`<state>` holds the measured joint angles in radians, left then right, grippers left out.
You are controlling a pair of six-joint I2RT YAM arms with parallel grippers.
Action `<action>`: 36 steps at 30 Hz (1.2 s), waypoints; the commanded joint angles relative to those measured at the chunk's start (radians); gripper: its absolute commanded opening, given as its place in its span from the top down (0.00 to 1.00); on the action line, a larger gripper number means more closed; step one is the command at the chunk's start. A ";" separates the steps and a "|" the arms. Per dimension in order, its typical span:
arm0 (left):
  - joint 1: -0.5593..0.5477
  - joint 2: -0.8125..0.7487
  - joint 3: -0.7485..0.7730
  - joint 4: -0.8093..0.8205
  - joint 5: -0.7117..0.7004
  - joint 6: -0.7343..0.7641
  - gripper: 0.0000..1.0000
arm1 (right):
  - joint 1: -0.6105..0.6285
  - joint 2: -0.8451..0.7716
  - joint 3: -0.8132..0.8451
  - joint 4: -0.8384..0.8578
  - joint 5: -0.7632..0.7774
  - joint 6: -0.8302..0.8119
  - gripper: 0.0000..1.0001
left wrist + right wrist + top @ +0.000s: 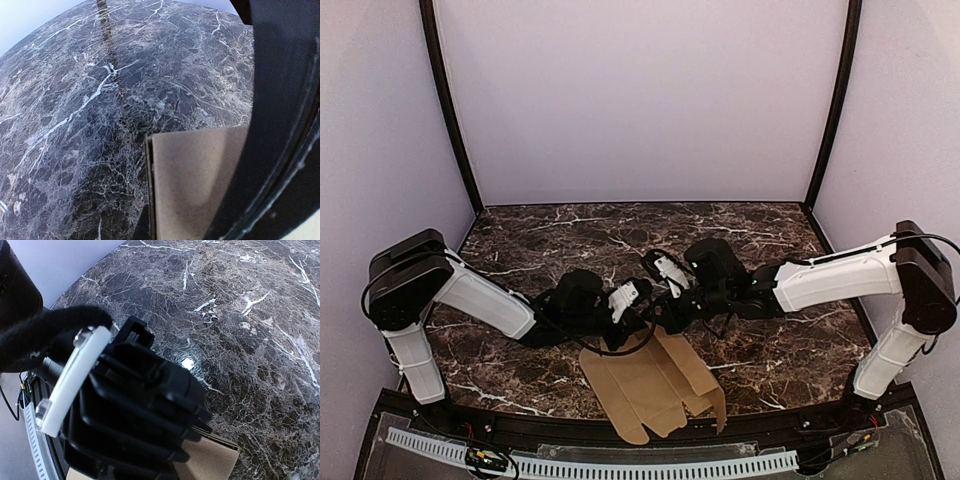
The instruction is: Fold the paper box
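Where the box point(650, 385) lies on the table point(770, 240), the left gripper point(645, 322) and right gripper point(672, 315) meet at its far edge, both closed; grip unclear.

The paper box point(650, 385) partly hidden beneath left hand point(642, 322); right hand point(667, 318) likewise.

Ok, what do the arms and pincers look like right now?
The left arm and right arm match: white shells on long links, black blocky joints. The left pincer and right pincer are black, each with a white plate behind it. Thin black cables loop at the shoulders; a fuzzy black-sleeved cable shows in the right wrist view.
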<state>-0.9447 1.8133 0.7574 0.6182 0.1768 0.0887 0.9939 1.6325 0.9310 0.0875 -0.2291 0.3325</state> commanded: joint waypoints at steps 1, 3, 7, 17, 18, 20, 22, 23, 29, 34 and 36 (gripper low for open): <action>0.003 0.021 -0.025 0.038 -0.009 -0.030 0.99 | -0.004 0.034 -0.003 -0.001 0.015 0.020 1.00; 0.002 0.028 -0.030 0.052 -0.007 -0.040 0.99 | -0.003 0.044 -0.005 -0.010 0.032 0.026 1.00; 0.000 0.040 -0.035 0.068 -0.001 -0.052 0.99 | -0.003 0.045 0.004 -0.022 0.063 0.031 1.00; -0.017 0.047 -0.031 0.068 -0.011 -0.041 0.99 | -0.005 -0.015 0.046 -0.025 0.147 0.041 1.00; -0.017 0.048 -0.030 0.066 -0.012 -0.041 0.99 | -0.005 -0.018 0.048 -0.025 0.150 0.041 1.00; -0.017 0.047 -0.029 0.063 -0.014 -0.041 0.99 | -0.005 -0.015 0.051 -0.026 0.152 0.039 1.00; -0.017 0.047 -0.028 0.062 -0.014 -0.040 0.99 | -0.005 -0.002 0.049 -0.030 0.144 0.039 1.00; -0.017 0.047 -0.025 0.061 -0.015 -0.040 0.99 | -0.005 0.003 0.046 -0.031 0.137 0.039 1.00; -0.018 0.048 -0.014 0.038 -0.023 -0.032 0.99 | -0.001 0.007 0.016 -0.023 0.131 0.047 1.00; -0.017 0.050 -0.009 0.026 -0.025 -0.029 0.96 | -0.003 0.018 0.010 -0.030 0.138 0.042 1.00; -0.017 0.052 -0.004 0.016 -0.024 -0.028 0.94 | -0.001 0.022 0.007 -0.031 0.142 0.040 1.00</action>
<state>-0.9546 1.8477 0.7460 0.7074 0.1600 0.0494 0.9939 1.6409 0.9565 0.0589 -0.1036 0.3717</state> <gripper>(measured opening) 0.041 0.002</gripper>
